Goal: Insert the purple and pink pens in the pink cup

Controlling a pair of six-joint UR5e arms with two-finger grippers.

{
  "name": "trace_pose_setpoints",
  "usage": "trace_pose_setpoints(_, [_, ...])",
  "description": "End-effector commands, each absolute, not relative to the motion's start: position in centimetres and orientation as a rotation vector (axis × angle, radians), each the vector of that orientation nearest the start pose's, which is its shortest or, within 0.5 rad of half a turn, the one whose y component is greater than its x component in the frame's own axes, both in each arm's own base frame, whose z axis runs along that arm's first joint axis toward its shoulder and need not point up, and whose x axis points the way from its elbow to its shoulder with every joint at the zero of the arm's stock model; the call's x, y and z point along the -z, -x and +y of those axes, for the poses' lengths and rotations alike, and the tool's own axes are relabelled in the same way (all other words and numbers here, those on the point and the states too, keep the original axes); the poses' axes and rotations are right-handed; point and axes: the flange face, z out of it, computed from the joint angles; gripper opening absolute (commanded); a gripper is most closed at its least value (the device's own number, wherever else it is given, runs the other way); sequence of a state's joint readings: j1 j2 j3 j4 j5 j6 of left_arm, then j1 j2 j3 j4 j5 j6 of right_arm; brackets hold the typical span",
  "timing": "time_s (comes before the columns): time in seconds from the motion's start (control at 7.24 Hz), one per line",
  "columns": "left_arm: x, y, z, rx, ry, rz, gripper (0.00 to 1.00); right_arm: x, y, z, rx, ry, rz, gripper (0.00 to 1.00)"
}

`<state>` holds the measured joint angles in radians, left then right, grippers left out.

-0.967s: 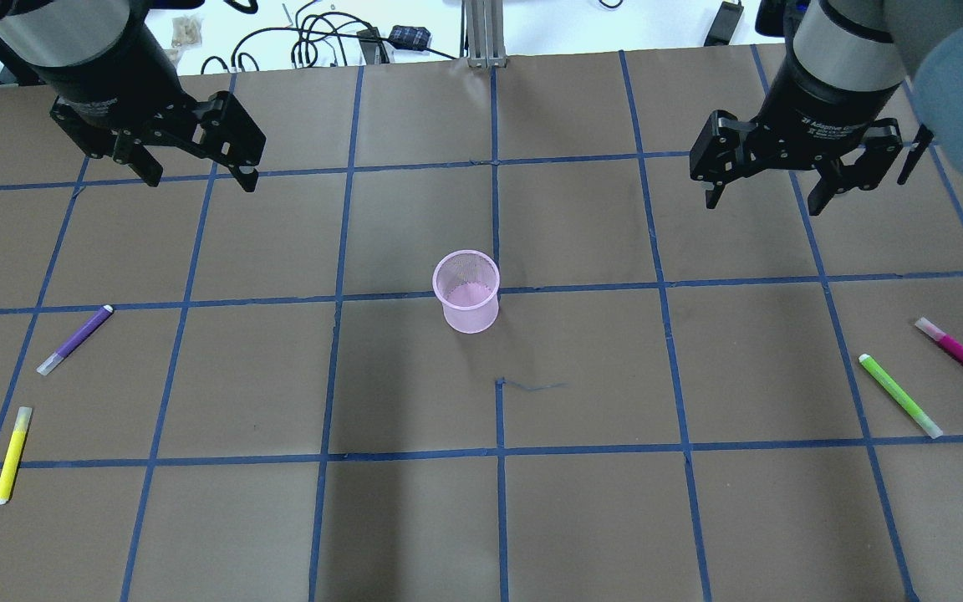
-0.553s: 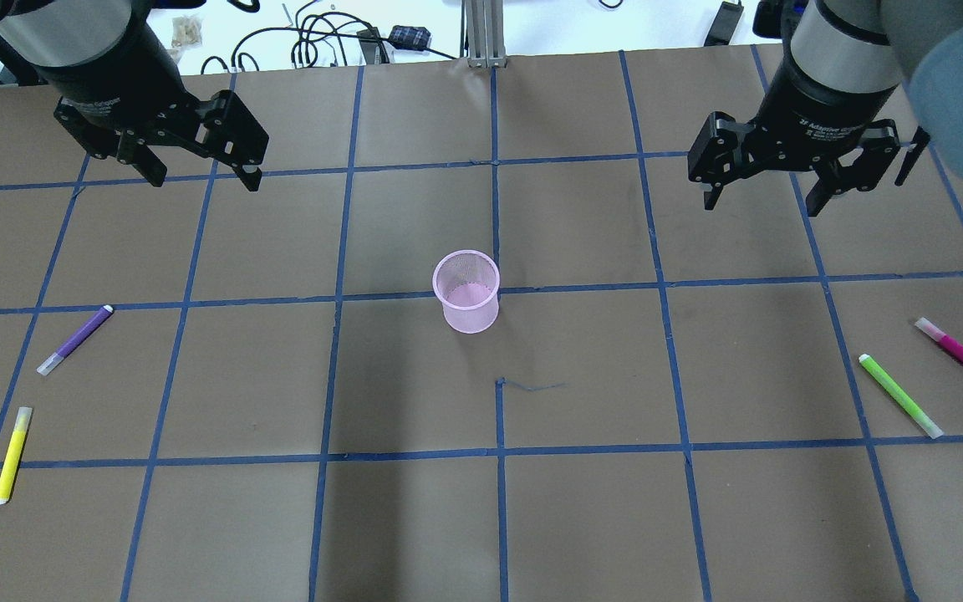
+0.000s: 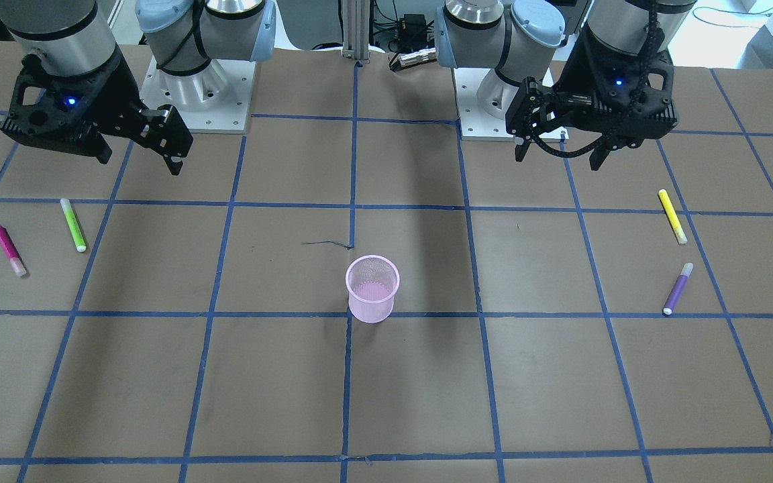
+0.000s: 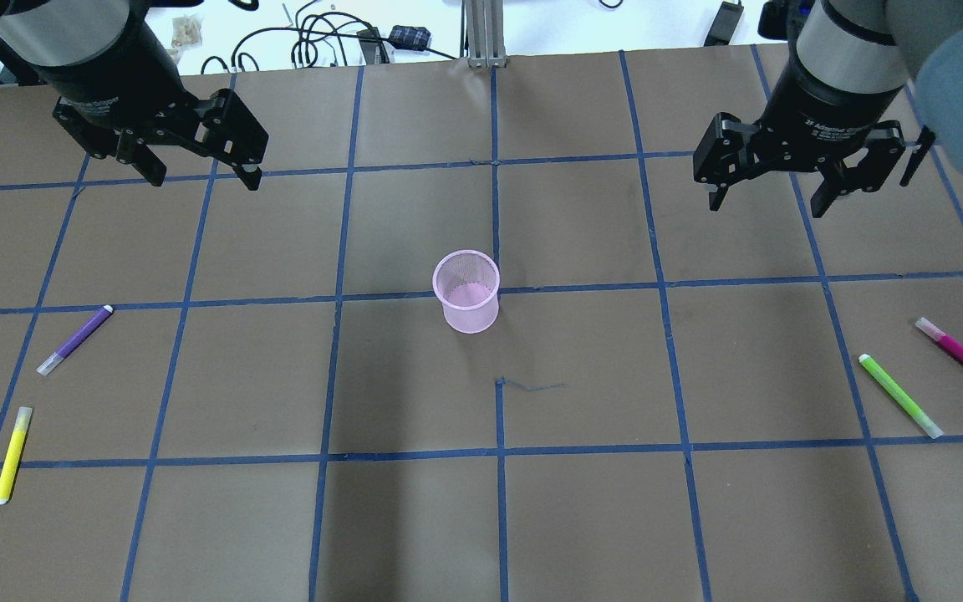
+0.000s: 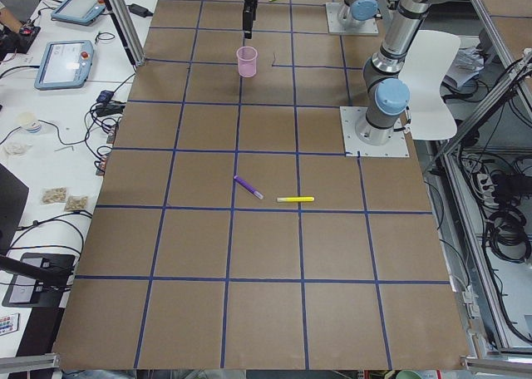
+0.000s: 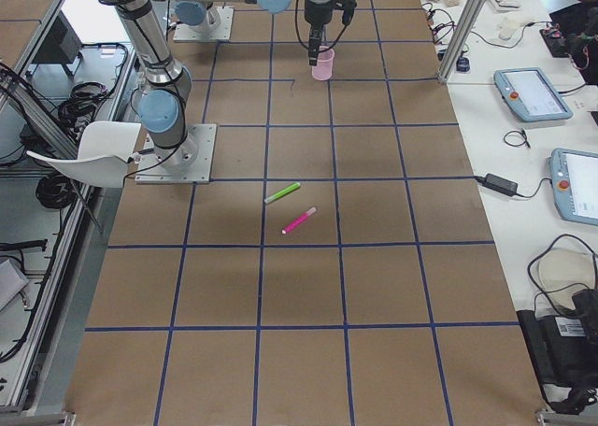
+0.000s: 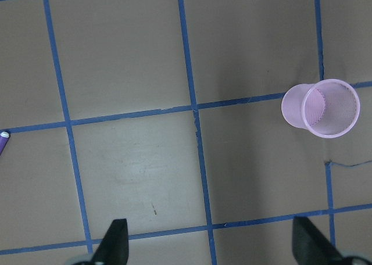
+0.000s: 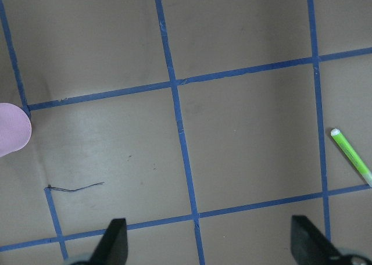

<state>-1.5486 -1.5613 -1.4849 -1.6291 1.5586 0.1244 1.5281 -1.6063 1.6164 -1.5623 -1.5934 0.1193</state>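
The pink mesh cup (image 4: pixel 466 293) stands upright and empty at the table's middle; it also shows in the front view (image 3: pixel 372 288) and the left wrist view (image 7: pixel 321 108). The purple pen (image 4: pixel 75 339) lies flat at the left. The pink pen (image 4: pixel 962 354) lies flat at the far right. My left gripper (image 4: pixel 201 180) is open and empty, raised above the table at the back left, well away from the purple pen. My right gripper (image 4: pixel 766 205) is open and empty, raised at the back right, away from the pink pen.
A yellow pen (image 4: pixel 12 454) lies near the purple one at the left edge. A green pen (image 4: pixel 899 395) lies beside the pink one. Cables and small items (image 4: pixel 323 38) lie beyond the far table edge. Blue tape lines (image 4: pixel 498 451) grid the brown table.
Both grippers have shifted only slightly and stay open. The pens and the cup have not moved.
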Motion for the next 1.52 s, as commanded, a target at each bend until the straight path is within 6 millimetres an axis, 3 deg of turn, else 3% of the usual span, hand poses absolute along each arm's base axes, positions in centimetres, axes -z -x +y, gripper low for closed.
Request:
trace_pose_setpoints(0.0, [-53.0,12.4,-49.2,0.061,-0.092,3.15,1.0,-48.0,-7.7,-48.6,-0.039,-0.338,3.143,1.0])
trace_pose_setpoints(0.28, [-53.0,12.3,-49.2,0.061,-0.09,3.147,1.0,-47.3,-6.4,-48.6,-0.059,-0.141,3.156,1.0])
trace_pose_setpoints(0.41, [-53.0,12.3,-49.2,0.064,-0.09,3.148,1.0,-47.0,-4.4,-49.0,-0.061,-0.092,3.157,1.0])
trace_pose_setpoints(0.55, [-53.0,12.3,-49.2,0.064,-0.09,3.148,1.0,-46.9,-0.7,-49.2,-0.069,-0.007,3.152,1.0])
trace_pose_setpoints(0.83, [-53.0,12.3,-49.2,0.061,-0.087,3.149,1.0,-43.7,9.5,-47.6,-0.129,0.238,3.095,1.0])
trace_pose_setpoints(0.97, [-52.8,12.3,-49.1,0.056,-0.111,3.143,1.0,-41.7,13.3,-46.8,-0.071,0.354,3.091,1.0])
trace_pose_setpoints(1.24, [-51.9,11.3,-49.1,0.025,-0.111,3.142,1.0,-37.9,18.5,-44.7,0.02,0.88,3.043,1.0])
trace_pose_setpoints(1.38, [-51.4,8.8,-49.6,0.011,-0.14,3.145,1.0,-36.4,20.7,-43.3,0.006,1.009,2.988,1.0])
